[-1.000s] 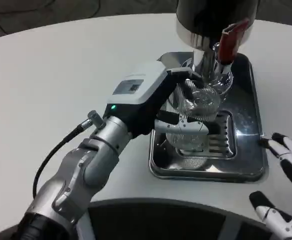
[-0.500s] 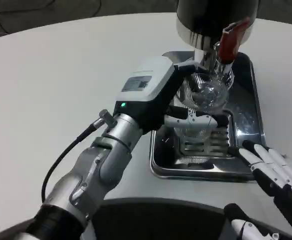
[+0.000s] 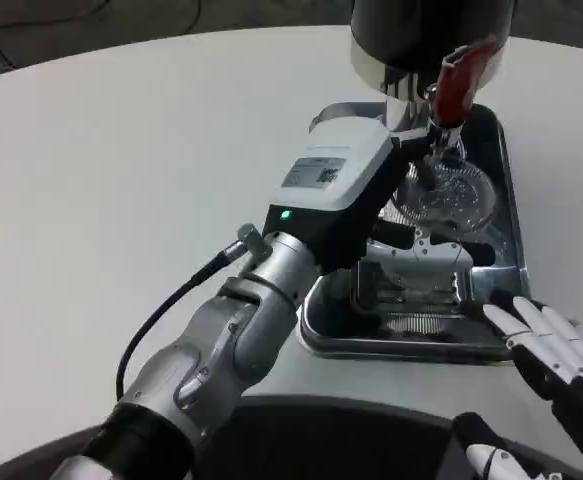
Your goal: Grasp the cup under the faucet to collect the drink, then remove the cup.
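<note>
While the left hand (image 3: 376, 215) reaches in over the tray (image 3: 506, 215), the cup (image 3: 449, 200) sits just below the faucet (image 3: 433, 125), tilted so its mouth faces up toward the camera; the fingers (image 3: 416, 262) wrap its near side and appear to be grasping it, though the white back of the hand hides most of the contact.

Handling, as a judgement: thin clear plastic, so light and easily crushed; a smooth wall that will turn slippery if wet; best taken around the mid-wall with even, modest pressure, never by the rim; once it fills, the weight shifts low and any tilt will spill.

Looks: transparent, ribbed or faceted on the wall, round mouth catching bright glints; no liquid can be made out inside; it lies over the tray's far right part, beyond the slotted grate (image 3: 421, 295).

Red lever (image 3: 456, 80) stands above the faucet, untouched.

Right hand (image 3: 556, 370) hovers at the tray's near right corner; fingers spread, released, holding nothing.
</note>
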Controlling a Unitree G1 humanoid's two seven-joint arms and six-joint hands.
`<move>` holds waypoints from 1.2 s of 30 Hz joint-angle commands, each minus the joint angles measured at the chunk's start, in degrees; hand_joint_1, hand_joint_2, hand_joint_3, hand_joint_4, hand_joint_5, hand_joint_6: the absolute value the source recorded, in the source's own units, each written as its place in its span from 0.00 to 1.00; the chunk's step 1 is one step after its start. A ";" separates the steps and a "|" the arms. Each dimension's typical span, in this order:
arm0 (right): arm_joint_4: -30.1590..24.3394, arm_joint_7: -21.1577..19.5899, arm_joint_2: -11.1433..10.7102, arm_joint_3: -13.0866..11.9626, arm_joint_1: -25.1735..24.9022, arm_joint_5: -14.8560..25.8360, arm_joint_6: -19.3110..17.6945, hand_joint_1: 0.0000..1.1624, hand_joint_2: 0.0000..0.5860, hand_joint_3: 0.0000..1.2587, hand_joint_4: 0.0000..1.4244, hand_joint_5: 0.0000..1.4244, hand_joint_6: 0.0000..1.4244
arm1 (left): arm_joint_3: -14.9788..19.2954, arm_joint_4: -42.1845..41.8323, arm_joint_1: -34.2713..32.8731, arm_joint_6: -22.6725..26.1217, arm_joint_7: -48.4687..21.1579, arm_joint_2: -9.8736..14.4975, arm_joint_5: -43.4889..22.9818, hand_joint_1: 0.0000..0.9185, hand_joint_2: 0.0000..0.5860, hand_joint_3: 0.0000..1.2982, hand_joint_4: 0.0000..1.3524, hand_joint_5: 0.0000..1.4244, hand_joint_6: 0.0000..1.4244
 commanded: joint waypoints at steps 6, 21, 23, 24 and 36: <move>-0.04 -0.15 0.10 0.04 0.76 1.06 -1.08 0.19 0.73 0.07 0.00 0.00 0.00 | -0.25 -2.69 1.93 1.94 -0.09 2.15 1.89 0.49 0.10 0.69 0.75 0.87 1.00; 0.13 0.24 -0.58 -0.97 0.80 2.27 -1.08 0.19 0.73 0.08 0.00 0.00 0.00 | -1.60 -5.23 2.69 6.27 -5.03 2.70 2.75 0.23 0.13 0.27 0.28 0.45 0.78; 0.12 0.23 -0.65 -1.17 1.03 2.45 -1.26 0.19 0.73 0.08 0.00 0.00 0.00 | -1.74 -5.57 2.79 6.56 -5.22 2.67 2.64 0.23 0.13 0.25 0.26 0.43 0.76; 0.12 0.22 -0.69 -1.23 1.13 2.53 -1.34 0.19 0.73 0.08 0.00 0.00 0.00 | -1.76 -5.84 2.89 6.61 -5.12 2.69 2.61 0.23 0.13 0.24 0.25 0.43 0.76; 0.40 0.28 -0.95 -1.00 0.83 3.04 -1.02 0.19 0.72 0.09 0.00 0.00 0.00 | -1.28 -9.64 4.65 7.34 -4.29 3.48 2.77 0.18 0.12 0.16 0.12 0.33 0.68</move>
